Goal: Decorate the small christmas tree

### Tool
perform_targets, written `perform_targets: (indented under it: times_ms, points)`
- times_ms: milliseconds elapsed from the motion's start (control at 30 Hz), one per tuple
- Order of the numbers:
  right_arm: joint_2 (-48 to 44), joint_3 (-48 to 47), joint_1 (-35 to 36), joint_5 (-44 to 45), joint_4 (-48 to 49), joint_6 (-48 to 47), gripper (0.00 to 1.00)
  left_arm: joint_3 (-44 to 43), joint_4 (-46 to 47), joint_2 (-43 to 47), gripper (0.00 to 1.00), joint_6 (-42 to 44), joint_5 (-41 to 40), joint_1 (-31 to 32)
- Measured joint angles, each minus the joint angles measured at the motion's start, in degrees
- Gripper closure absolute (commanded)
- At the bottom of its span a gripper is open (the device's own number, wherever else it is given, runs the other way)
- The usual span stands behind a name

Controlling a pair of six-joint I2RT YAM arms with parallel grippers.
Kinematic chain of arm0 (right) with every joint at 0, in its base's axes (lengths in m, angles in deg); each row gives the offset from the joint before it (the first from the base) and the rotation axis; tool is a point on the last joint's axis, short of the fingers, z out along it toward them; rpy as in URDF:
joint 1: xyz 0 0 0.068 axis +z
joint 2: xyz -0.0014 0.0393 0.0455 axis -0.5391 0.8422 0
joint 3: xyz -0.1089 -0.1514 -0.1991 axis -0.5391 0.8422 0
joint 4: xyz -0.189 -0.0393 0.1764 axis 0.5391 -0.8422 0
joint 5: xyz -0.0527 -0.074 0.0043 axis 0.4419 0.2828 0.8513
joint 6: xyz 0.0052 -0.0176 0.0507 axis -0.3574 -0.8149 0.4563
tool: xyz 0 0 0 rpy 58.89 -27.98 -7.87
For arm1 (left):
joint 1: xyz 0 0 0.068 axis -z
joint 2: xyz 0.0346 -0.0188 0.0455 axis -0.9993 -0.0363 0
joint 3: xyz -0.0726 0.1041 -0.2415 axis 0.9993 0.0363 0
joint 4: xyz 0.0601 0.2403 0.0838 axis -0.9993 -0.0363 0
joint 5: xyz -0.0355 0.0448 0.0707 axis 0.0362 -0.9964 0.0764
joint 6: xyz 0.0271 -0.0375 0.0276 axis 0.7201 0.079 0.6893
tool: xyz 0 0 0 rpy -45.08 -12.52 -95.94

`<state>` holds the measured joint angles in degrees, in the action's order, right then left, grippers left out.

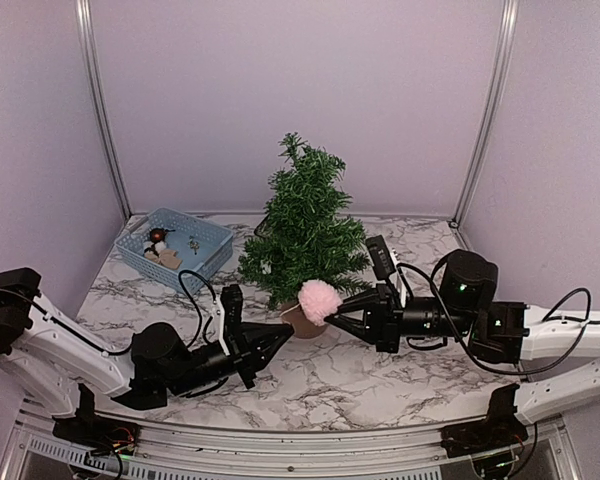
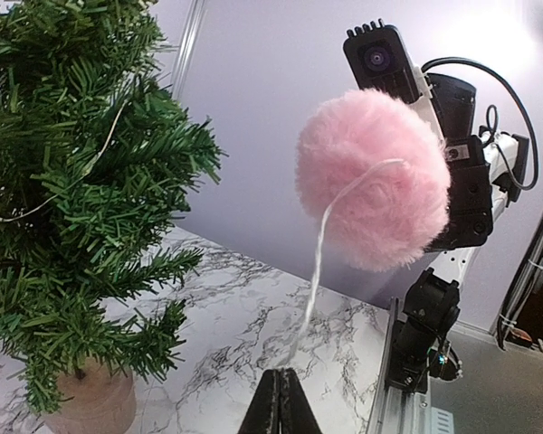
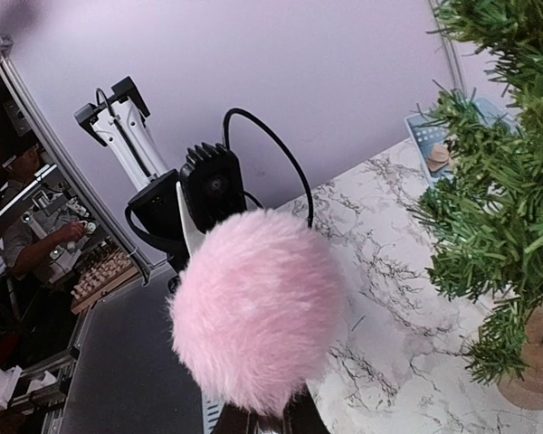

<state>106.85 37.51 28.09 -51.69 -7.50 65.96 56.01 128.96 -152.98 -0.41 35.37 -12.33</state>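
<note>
1. A white, grey-veined marble tabletop (image 1: 380, 380) lies before me, closed in by plain lilac walls (image 1: 300, 100) with metal posts in the far corners.
2. The tree (image 1: 305, 230) stands upright about midway between the left and right edges, closer to the near edge than to the far one. Its tan stump (image 2: 90, 402) rests on the tabletop.
3. A blue basket (image 1: 150, 268) sits by the far left corner, well apart from the tree. A few small ornaments (image 1: 165, 245) lie in it; I cannot make out what each one is.
4. My right gripper (image 1: 338, 305) reaches in from the right edge and is clamped on a fluffy pink pompom (image 1: 319, 299). My right wrist view shows the pompom filling the space just above my fingertips, which are mostly hidden beneath it.
5. The pompom hangs clear of the tabletop on the near side of the tree, well above the height of the stump and clear of the branches.
6. A thin white thread (image 2: 319, 253) loops across the pompom's face and runs down from it.
7. My left gripper (image 1: 288, 328) comes in from the left edge, pointing at the pompom. Its fingers are pressed together, and the lower end of the thread meets their tips and appears to be pinched there.
8. My two grippers face each other tip to tip, with only the pompom and thread between them.
</note>
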Motion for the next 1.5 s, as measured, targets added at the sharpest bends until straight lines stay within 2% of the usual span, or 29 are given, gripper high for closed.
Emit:
perform_targets:
  times_ms: [433,667,1067,1500]
  points:
    - [-2.34,3.48,-4.04,10.32,-3.65,2.16,1.0,-5.4,-19.34,2.1,1.0,-4.07,-7.5,-1.7]
    - [-1.9,3.52,-4.52,11.45,-4.15,2.16,1.0,-6.58,-24.22,2.08,1.0,-5.4,-7.67,-3.43]
    - [0.52,3.52,-6.67,16.5,-5.88,2.32,1.0,-14.08,-33.18,0.07,1.0,-7.34,-9.14,-5.25]
    - [3.37,5.09,-7.45,16.72,-3.48,3.67,1.0,-14.58,-40.94,-0.28,1.0,-10.36,-13.46,-5.55]
